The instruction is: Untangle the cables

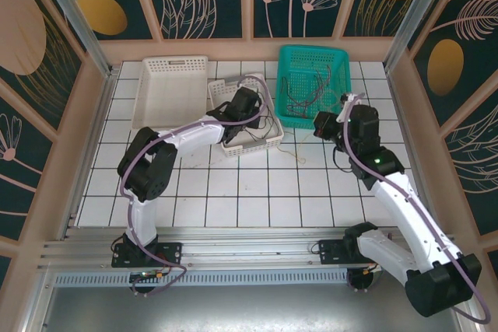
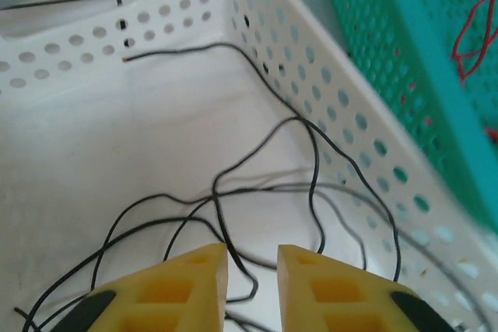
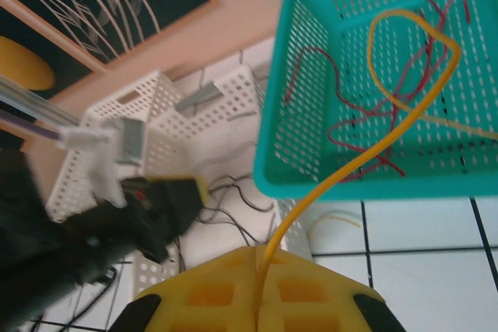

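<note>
Thin black cables [image 2: 314, 162] lie looped on the floor of the small white basket [image 2: 327, 75]. My left gripper [image 2: 253, 258] hangs just over them, open by a narrow gap, and one black strand runs under that gap. My right gripper [image 3: 259, 253] is shut on a yellow cable [image 3: 366, 157], which arcs up over the rim of the teal basket [image 3: 366, 186] and into it. Red cables [image 2: 457, 56] lie in the teal basket. From above, the left gripper [image 1: 250, 124] is inside the small white basket [image 1: 257, 145], and the right gripper [image 1: 320, 126] sits by the teal basket's near right corner.
A large white tray [image 1: 175, 87] stands at the back left, touching the small basket. A pale cable [image 1: 292, 151] lies loose on the tiled table between the two baskets. Wooden walls close in the table on three sides.
</note>
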